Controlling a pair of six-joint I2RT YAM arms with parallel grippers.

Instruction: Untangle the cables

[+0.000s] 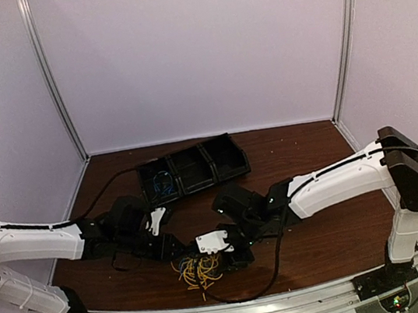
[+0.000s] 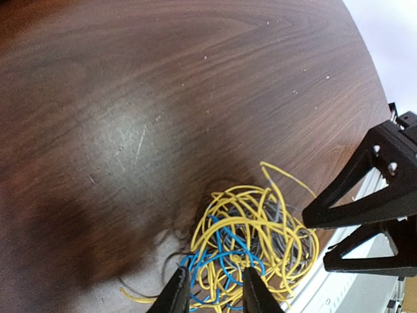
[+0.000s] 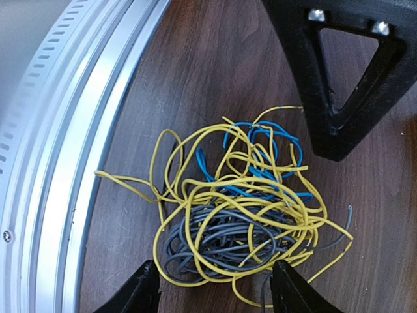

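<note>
The cables (image 1: 198, 270) lie as one tangled bundle of yellow, blue and grey wire on the brown table near its front edge. In the left wrist view the bundle (image 2: 254, 241) sits just ahead of my left gripper (image 2: 216, 295), which is open with blue and yellow loops between its fingertips. In the right wrist view the bundle (image 3: 241, 208) lies ahead of my right gripper (image 3: 215, 295), which is part open with the grey coil between its fingertips. In the top view the left gripper (image 1: 178, 254) is at the bundle's left and the right gripper (image 1: 233, 261) at its right.
A black tray (image 1: 221, 158) with three compartments stands behind the arms; its left compartment holds a blue wire (image 1: 163, 184). The metal front rail (image 3: 65, 163) runs close beside the bundle. A thick black arm cable (image 1: 277, 268) loops over the table at the right.
</note>
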